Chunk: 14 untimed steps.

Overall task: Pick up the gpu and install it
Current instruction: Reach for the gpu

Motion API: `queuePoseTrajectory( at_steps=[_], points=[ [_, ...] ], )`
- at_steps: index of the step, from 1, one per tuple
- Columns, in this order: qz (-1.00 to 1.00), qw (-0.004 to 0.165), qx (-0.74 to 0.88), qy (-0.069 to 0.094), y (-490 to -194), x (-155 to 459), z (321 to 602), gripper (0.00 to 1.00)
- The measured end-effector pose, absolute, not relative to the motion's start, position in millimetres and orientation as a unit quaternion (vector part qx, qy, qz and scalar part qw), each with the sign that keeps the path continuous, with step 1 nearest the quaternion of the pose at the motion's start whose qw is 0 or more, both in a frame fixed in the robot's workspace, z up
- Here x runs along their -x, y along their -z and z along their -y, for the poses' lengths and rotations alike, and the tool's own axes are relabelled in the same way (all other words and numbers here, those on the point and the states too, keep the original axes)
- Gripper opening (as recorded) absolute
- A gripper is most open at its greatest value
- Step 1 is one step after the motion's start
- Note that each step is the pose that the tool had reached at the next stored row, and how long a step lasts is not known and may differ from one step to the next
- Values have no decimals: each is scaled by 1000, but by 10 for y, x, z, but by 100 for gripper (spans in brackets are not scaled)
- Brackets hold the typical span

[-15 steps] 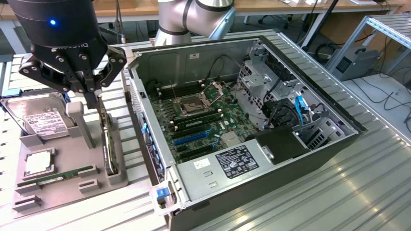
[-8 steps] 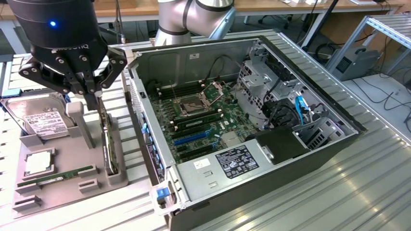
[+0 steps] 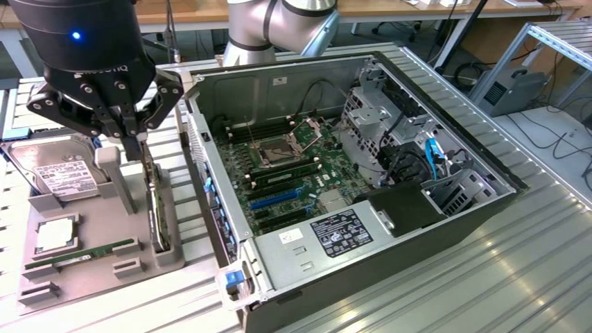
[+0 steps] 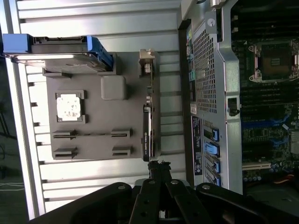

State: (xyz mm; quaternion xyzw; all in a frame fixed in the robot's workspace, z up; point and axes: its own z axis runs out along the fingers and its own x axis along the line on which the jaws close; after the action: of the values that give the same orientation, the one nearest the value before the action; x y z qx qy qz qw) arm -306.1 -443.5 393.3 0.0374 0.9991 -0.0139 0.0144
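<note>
Gpu (image 3: 157, 208) stands on edge in tray (image 3: 97, 229) slot, beside case (image 3: 268, 87). My hand (image 4: 159, 164) hovers just above it, fingers together, holding nothing.

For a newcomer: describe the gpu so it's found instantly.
A grey tray sits at the exterior view's left of the computer case. Along its case-side rim the gpu stands on edge: a thin dark card, not the green RAM stick.

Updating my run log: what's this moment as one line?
claw shut, just above gpu | gpu on edge in gray holder, not lifted | computer case open
</note>
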Motion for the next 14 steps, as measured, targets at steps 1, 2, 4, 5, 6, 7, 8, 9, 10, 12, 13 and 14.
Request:
queuePoseTrajectory(
  at_steps=[1, 2, 4, 5, 6, 7, 8, 9, 10, 12, 13, 14],
  points=[
    [-999, 14, -37, 14, -3933, 3061, 4440, 11],
    [-999, 14, -37, 15, -3933, 3061, 4445, 11],
    [-999, 14, -37, 16, -3933, 3061, 4450, 11],
    [-999, 14, -37, 16, -3933, 3061, 4453, 11],
    [-999, 15, -37, 16, -3932, 3061, 4456, 11],
    [-999, 15, -37, 16, -3932, 3061, 4458, 11],
    [-999, 15, -37, 17, -3933, 3061, 4460, 11],
    [-999, 15, -37, 17, -3933, 3061, 4463, 11],
    [-999, 15, -37, 17, -3933, 3061, 4466, 11],
    [-999, 15, -37, 17, -3933, 3061, 4472, 11],
    [-999, 15, -37, 17, -3932, 3061, 4476, 11],
    [-999, 15, -37, 17, -3932, 3061, 4482, 11]
  ],
)
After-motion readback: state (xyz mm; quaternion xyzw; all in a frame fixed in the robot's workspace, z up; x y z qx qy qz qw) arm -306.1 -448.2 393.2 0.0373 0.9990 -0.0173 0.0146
